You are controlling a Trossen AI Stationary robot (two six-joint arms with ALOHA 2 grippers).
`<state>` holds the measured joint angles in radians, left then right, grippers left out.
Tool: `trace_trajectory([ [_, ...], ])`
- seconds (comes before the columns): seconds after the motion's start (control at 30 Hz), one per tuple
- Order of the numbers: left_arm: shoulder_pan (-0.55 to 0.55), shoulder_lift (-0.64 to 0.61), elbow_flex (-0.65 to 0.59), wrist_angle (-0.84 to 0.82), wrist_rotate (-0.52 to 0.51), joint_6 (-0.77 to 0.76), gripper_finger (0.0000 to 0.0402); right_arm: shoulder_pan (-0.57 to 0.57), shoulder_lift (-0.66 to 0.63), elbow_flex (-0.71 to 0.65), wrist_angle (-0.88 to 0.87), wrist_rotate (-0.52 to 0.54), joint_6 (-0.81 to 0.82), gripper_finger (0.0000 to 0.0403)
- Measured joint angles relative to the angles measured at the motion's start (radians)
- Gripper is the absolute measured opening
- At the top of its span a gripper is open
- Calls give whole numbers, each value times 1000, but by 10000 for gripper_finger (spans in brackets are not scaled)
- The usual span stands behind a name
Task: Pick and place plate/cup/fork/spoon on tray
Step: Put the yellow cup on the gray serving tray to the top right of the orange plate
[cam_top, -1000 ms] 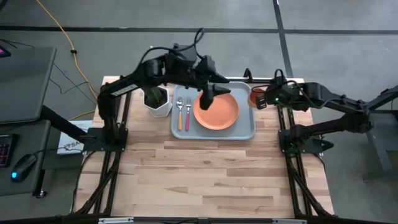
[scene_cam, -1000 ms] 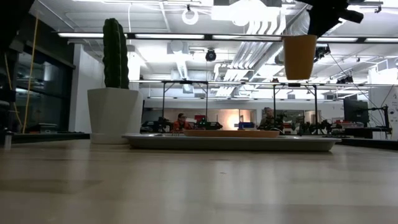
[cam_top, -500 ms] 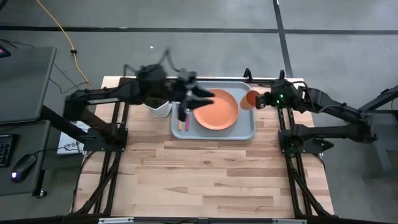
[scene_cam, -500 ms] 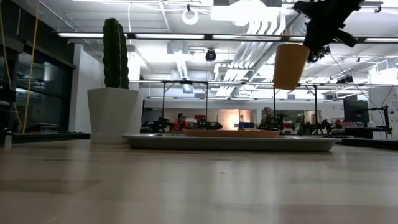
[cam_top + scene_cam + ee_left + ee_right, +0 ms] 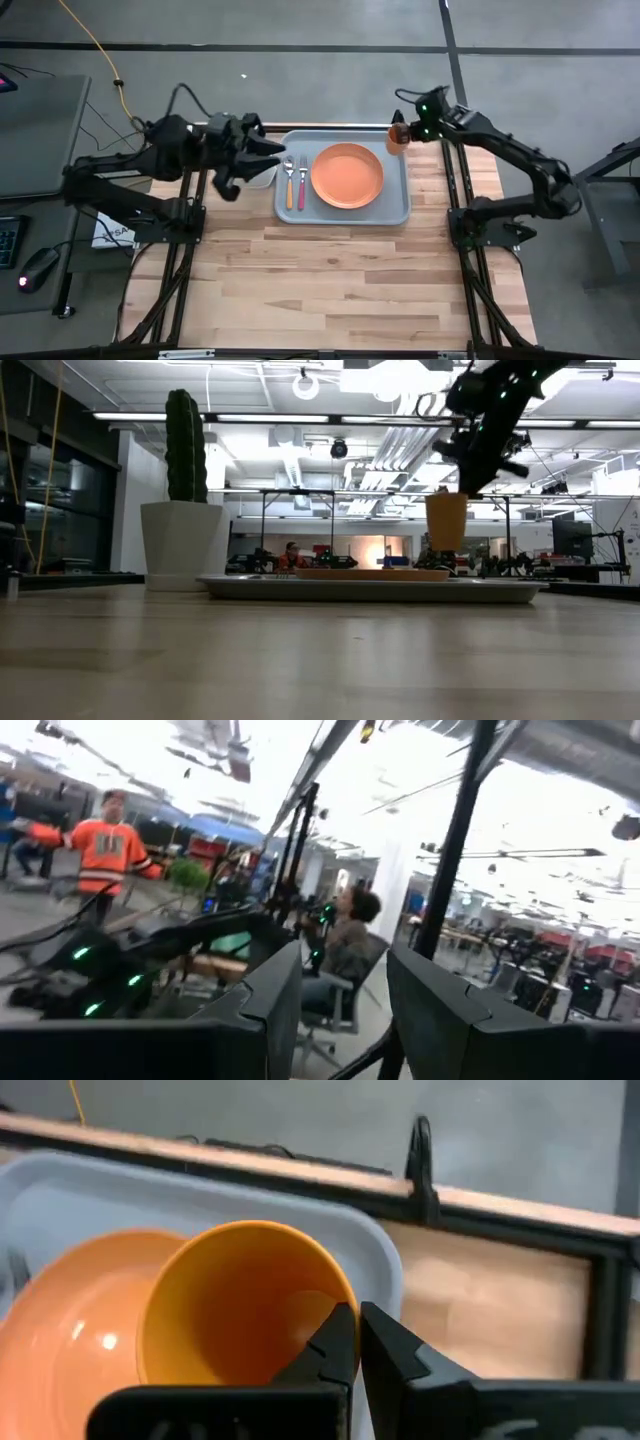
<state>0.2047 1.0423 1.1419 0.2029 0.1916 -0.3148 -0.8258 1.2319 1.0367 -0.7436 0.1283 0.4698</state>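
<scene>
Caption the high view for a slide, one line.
Right gripper holds the cup over the tray corner; plate, fork, spoon already on it.

One plate (image 5: 347, 176); one cup (image 5: 397, 137); one fork (image 5: 302, 181); one spoon (image 5: 289, 180)

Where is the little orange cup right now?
In the high view, the cup hangs in the right gripper over the tray's far right corner, just beyond the plate; the low view shows it lifted above the tray.
</scene>
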Motion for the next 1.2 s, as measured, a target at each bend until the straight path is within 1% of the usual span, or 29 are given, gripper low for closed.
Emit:
trace_trajectory([
  [0.1, -7, -26, 0, -1, -1, 9, 135, -41, 63, 0, 66, -33, -4, 0],
  [0.17, -10, -38, 0, -1, -2, 11, 135, -54, 98, 0, 86, -33, -3, 0],
  [0.4, -11, -45, -1, -4, -1, 3, 135, -47, 212, 0, 100, -27, 25, 0],
  [0.53, -11, -45, -1, -4, -1, 3, 135, -43, 232, 0, 144, -16, 51, 0],
  [0.73, -10, -45, -1, -4, -1, 3, 135, -44, 268, 0, 107, 1, 72, 0],
  [0.8, -10, -45, -1, -4, -1, 3, 135, -37, 278, 0, 121, 2, 72, 0],
  [0.97, -10, -45, -1, -4, -1, 3, 135, -23, 280, 0, 149, 20, 82, 0],
  [1.2, -10, -45, -1, -4, 0, 3, 135, -23, 280, 0, 147, 18, 81, 0],
])
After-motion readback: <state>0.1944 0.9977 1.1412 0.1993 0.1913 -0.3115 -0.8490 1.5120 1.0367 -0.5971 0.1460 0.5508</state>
